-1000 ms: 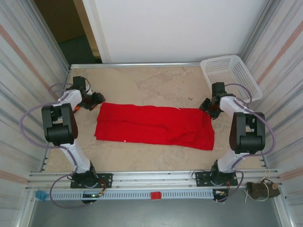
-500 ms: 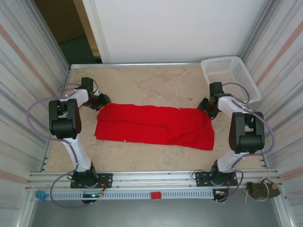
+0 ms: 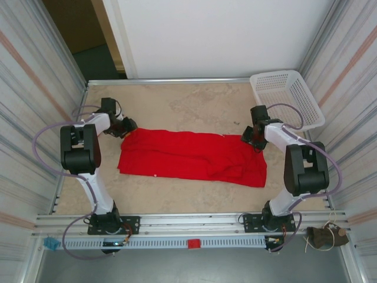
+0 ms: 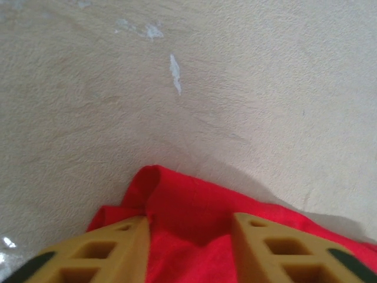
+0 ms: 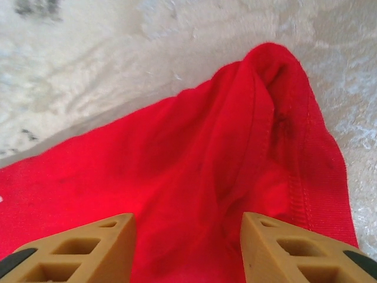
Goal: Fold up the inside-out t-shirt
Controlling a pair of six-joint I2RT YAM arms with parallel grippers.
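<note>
T-shirt [image 3: 188, 154] flat, ctr of table [image 3: 194, 106].

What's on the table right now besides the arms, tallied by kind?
Red t-shirt: 1
White mesh basket: 1
Total: 2

White back wall [image 3: 224, 35], corrugated sides [image 3: 35, 88], beige tabletop [image 3: 194, 106]
</note>
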